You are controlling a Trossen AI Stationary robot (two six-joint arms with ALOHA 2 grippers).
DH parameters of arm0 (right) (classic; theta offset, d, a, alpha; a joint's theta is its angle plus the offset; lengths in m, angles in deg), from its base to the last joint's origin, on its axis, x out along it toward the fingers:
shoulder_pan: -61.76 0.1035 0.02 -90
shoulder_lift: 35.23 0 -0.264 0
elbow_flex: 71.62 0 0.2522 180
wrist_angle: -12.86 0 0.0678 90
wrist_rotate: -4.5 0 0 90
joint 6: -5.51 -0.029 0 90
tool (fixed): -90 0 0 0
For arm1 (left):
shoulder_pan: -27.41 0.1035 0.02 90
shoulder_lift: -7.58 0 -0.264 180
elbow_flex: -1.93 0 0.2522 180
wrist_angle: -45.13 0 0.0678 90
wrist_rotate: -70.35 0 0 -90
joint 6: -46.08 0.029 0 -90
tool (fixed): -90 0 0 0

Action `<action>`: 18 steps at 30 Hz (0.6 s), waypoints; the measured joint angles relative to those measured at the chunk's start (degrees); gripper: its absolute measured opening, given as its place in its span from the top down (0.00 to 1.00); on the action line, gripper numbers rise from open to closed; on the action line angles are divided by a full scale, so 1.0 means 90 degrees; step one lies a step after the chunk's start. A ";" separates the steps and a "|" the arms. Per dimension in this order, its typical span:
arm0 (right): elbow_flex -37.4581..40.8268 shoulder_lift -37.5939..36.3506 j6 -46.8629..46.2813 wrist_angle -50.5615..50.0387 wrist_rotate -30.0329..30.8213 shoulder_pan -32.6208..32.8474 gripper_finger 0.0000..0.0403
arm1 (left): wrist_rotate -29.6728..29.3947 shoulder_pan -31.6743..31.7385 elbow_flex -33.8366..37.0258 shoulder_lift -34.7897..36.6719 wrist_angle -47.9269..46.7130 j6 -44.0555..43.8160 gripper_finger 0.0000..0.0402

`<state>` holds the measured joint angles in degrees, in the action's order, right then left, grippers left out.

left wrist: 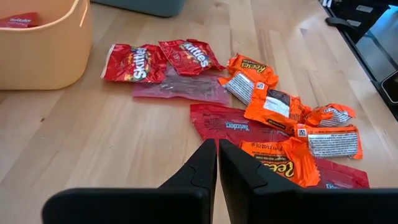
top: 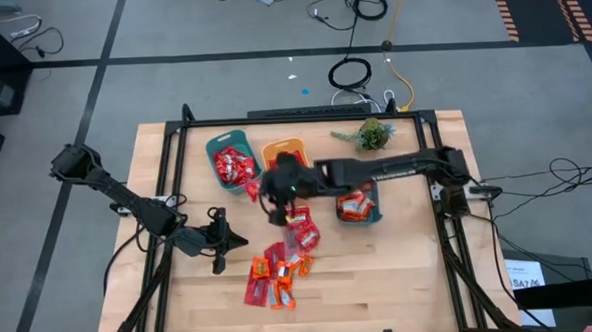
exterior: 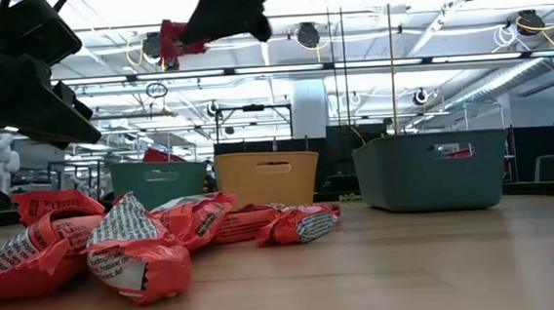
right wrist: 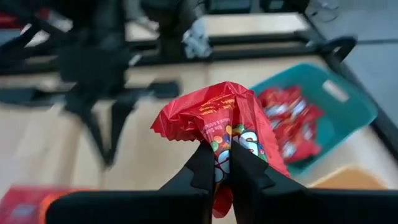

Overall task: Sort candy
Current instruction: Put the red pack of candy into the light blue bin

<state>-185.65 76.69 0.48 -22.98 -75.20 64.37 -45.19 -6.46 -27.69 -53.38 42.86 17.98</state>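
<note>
Crinkled red candy packet (right wrist: 230, 134) (glossy foil) pinched in right tool (right wrist: 222, 163); left tool (left wrist: 217, 163) closed, empty.

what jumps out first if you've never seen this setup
The right tool is shut on a red Skittles packet and holds it up in the air, near the teal bin of red candy at the table's far left. Below it, a loose pile of red and orange wrapped candies sprawls across the middle of the wooden table. The left tool is shut and empty beside that pile.
</note>
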 joint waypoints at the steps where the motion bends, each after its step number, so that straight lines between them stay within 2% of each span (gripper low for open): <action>1: -0.0159 0.0115 0.0058 0.0041 0.0000 -0.0092 0.95 | -0.0001 -0.0001 0.0000 -0.0001 -0.0002 -0.0002 0.93; 11: -0.1542 0.1613 0.0525 0.0450 -0.0021 -0.0856 0.94 | 0.0000 -0.0002 0.0000 -0.0001 0.0000 0.0000 0.93; 15: -0.1735 0.2143 0.0673 0.0946 -0.0021 -0.1115 0.90 | 0.0000 0.0000 0.0000 0.0000 -0.0004 -0.0002 0.93; 18: -0.1747 0.2416 0.0416 0.1393 -0.0072 -0.1298 0.85 | 0.0000 -0.0001 0.0000 -0.0001 -0.0018 0.0000 0.93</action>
<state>-201.37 98.43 4.23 -10.44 -75.85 52.68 -45.19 -6.47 -27.69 -53.39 42.69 17.98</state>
